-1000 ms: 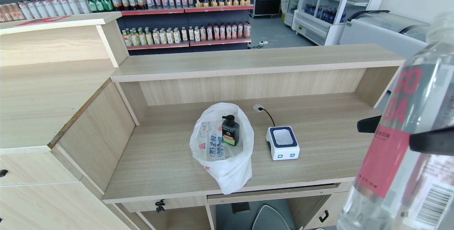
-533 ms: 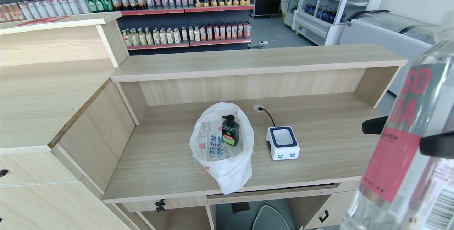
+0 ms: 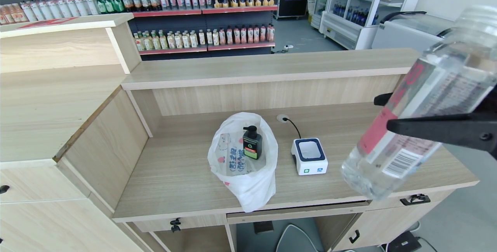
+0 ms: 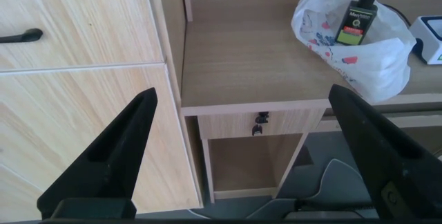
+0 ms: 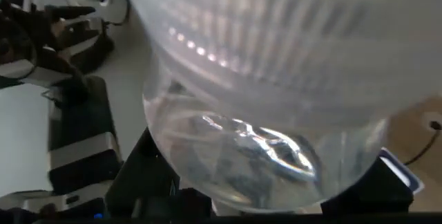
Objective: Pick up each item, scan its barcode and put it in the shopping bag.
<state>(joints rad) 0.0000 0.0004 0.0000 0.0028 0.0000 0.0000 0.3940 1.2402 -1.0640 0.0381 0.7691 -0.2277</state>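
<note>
My right gripper [image 3: 383, 113] is shut on a clear soda bottle [image 3: 407, 108] with a pink label. It holds the bottle tilted in the air at the right, cap up and away, base high over the counter's right front. The barcode [image 3: 400, 162] near the base faces me. In the right wrist view the bottle [image 5: 262, 113] is seen from very close. A white scanner [image 3: 309, 156] with a dark top sits left of the bottle's base. The white shopping bag [image 3: 242, 162] stands open left of the scanner, with a black pump bottle [image 3: 252, 143] inside. My left gripper [image 4: 243, 92] hangs open, high by the counter's left front.
The wooden counter [image 3: 174, 182] has a raised ledge [image 3: 271, 69] behind and a side wall on the left. A black cable [image 3: 294, 127] runs from a hole to the scanner. Drawers with black handles [image 3: 414, 199] sit below. Drink shelves and fridges stand far behind.
The right gripper has swung the bottle from nearly upright to a steep tilt and carried it left, bringing its base and barcode closer to the scanner. Bag and scanner have not moved.
</note>
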